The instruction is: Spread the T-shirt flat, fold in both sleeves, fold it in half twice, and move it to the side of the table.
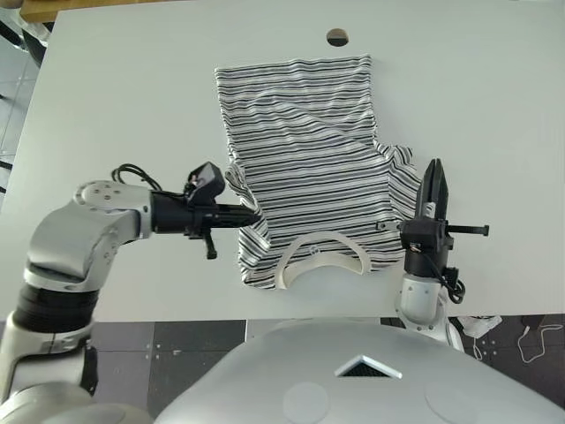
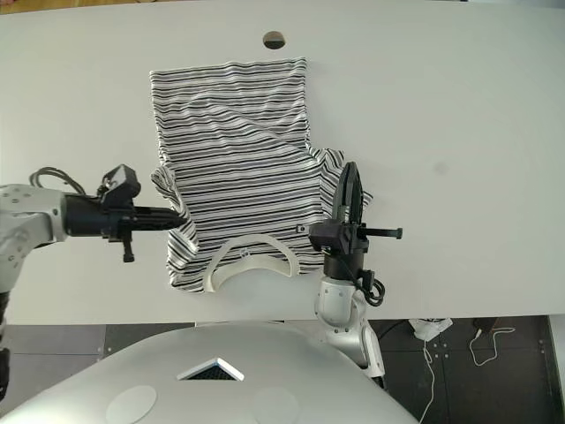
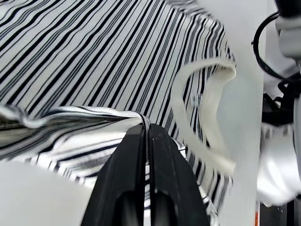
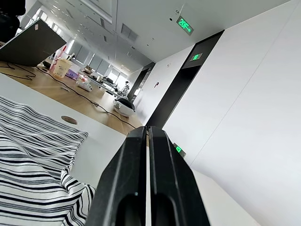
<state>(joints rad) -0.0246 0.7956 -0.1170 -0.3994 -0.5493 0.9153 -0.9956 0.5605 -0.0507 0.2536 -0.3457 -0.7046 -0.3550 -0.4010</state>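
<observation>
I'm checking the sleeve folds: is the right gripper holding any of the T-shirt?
No, the right gripper is shut with nothing between its fingers, and the T-shirt lies below them.

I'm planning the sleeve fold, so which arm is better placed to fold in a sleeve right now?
Left. The left gripper is shut on the T-shirt's left sleeve; the right gripper is shut on nothing, pointing away beside the right sleeve.

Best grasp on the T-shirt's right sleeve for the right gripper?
Likely pinch the right sleeve at its outer cuff edge, coming low from the robot's right. It bunches out past the T-shirt body, leaving that edge free. The right gripper is shut; open first.
</observation>
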